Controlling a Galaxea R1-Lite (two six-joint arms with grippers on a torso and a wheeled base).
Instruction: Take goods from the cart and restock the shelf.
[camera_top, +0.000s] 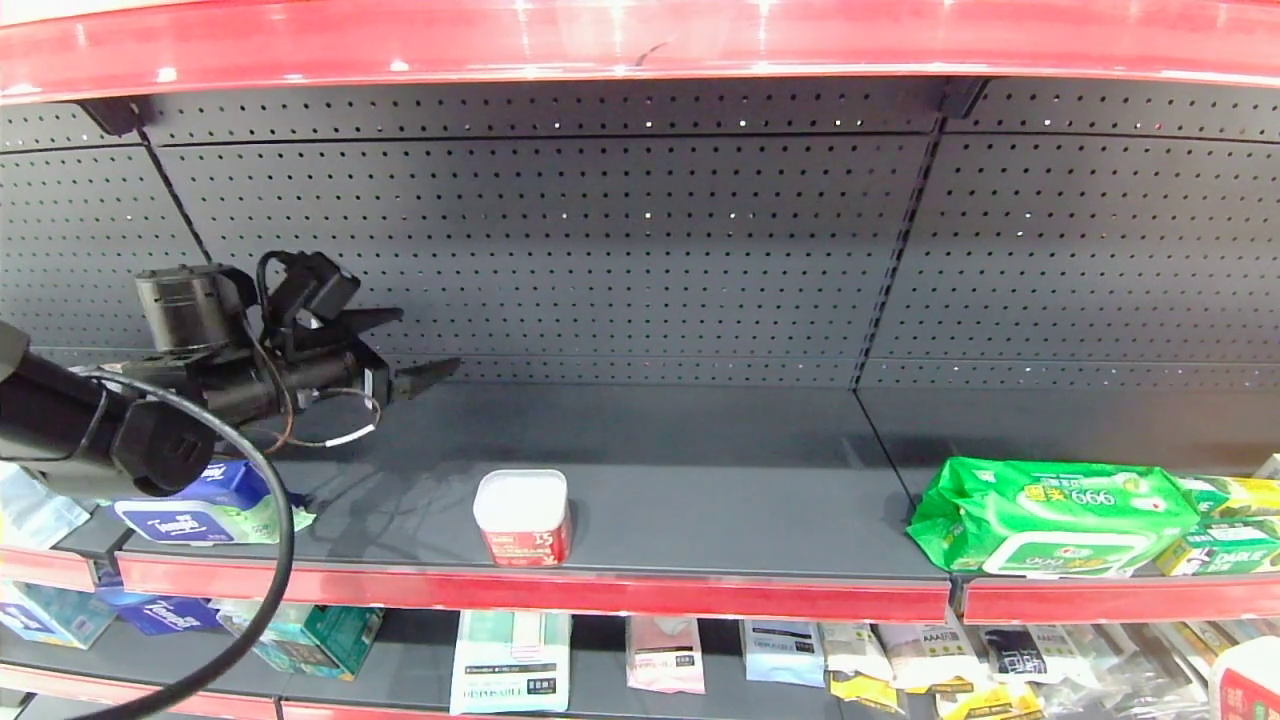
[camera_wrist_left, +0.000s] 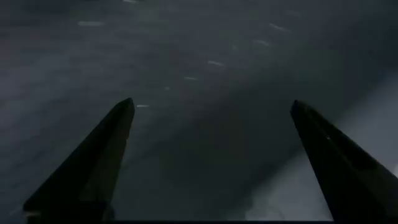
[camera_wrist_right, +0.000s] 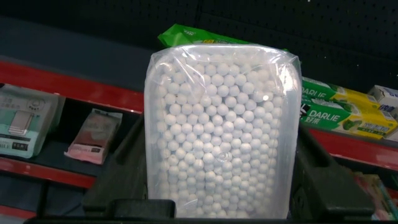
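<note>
Head view, middle shelf (camera_top: 700, 460): dark deck, red front rail, perforated back panel (camera_top: 640, 250).

- Left gripper (camera_top: 425, 342): over the left part of the deck, near the back panel, above the surface. Its fingers are spread wide with nothing between them. In the left wrist view the gripper (camera_wrist_left: 211, 109) shows two dark tips well apart against the dim deck.
- Red-and-white tub (camera_top: 522, 517): upright with a white lid, at the front edge of the deck just behind the rail. It stands well apart from the left gripper.
- Blue tissue pack (camera_top: 190, 510): at the left end of the deck, partly behind the left arm.
- Green wipes pack (camera_top: 1050, 515): lying flat in the right bay, with green-and-yellow boxes (camera_top: 1225, 530) just beside it on the right.
- Lower shelf (camera_top: 600, 640): a row of small packets, among them a pink packet (camera_top: 665, 655).

Right wrist view:

- Right gripper (camera_wrist_right: 221, 134): its dark fingers are pressed to the two sides of a clear pack of white beads (camera_wrist_right: 217, 93), which is held upright in front of the shelving.
- Behind the pack are the green wipes pack (camera_wrist_right: 186, 34) and the green-and-yellow boxes (camera_wrist_right: 348, 109).
</note>
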